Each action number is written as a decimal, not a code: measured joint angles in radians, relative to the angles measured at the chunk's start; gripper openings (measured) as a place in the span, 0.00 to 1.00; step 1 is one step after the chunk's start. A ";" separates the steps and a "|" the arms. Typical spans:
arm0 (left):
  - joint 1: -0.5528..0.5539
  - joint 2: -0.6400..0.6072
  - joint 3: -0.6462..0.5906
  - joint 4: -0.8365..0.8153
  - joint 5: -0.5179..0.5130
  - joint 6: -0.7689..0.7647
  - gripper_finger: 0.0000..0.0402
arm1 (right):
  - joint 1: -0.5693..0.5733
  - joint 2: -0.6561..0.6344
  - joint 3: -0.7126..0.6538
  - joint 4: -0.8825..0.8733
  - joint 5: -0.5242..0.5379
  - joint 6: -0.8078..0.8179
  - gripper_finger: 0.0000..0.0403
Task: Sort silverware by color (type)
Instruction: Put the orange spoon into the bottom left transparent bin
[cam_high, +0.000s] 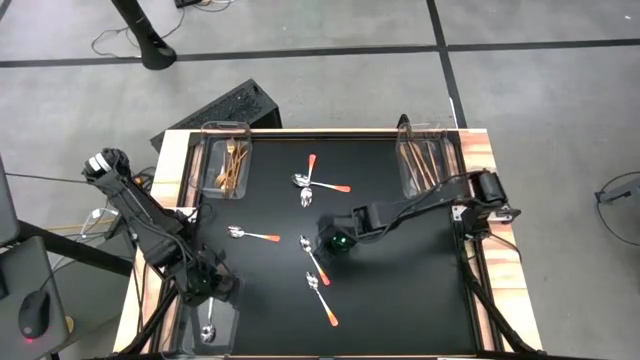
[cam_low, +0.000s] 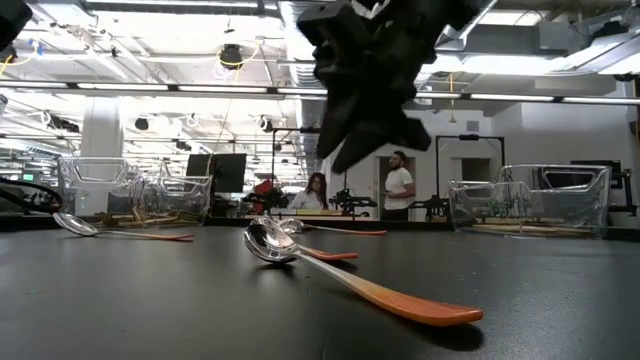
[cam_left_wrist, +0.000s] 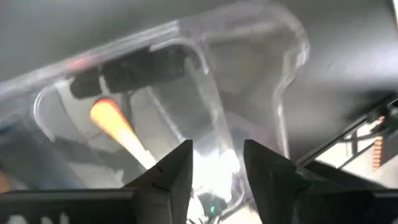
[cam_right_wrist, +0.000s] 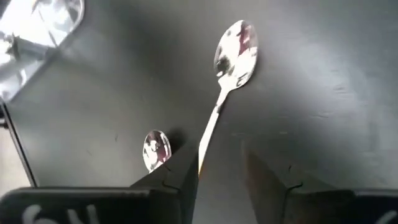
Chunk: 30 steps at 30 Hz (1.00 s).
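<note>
Several silver spoons with orange-red handles lie flat on the black table: a crossed pair (cam_high: 312, 184), one (cam_high: 252, 235), one (cam_high: 314, 259) and one (cam_high: 322, 298). My right gripper (cam_high: 326, 238) (cam_right_wrist: 221, 171) hovers open above the table's middle (cam_low: 345, 150). In its wrist view a spoon (cam_right_wrist: 227, 74) lies ahead with its handle running toward the fingers, and another spoon's bowl (cam_right_wrist: 155, 149) lies beside it. My left gripper (cam_high: 208, 298) (cam_left_wrist: 217, 177) is open over the near-left clear bin (cam_high: 228, 318), where a spoon (cam_left_wrist: 118, 127) (cam_high: 208, 331) lies.
A clear bin at the far left (cam_high: 212, 150) holds gold forks (cam_high: 234, 166). A clear bin at the far right (cam_high: 450, 150) holds copper knives (cam_high: 422, 166). People stand in the room beyond the table (cam_low: 398, 190). A black case (cam_high: 225, 108) sits behind the table's far-left corner.
</note>
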 joint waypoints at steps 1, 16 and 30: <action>0.000 -0.001 0.000 -0.002 -0.019 0.000 0.34 | 0.003 0.013 0.000 0.015 0.000 -0.003 0.38; 0.069 -0.013 0.010 -0.220 -0.073 0.038 0.37 | -0.142 0.200 0.205 -0.051 0.054 -0.134 0.51; 0.086 -0.023 0.063 -0.206 -0.330 0.122 0.37 | -0.446 0.190 0.276 -0.234 0.004 -0.650 0.48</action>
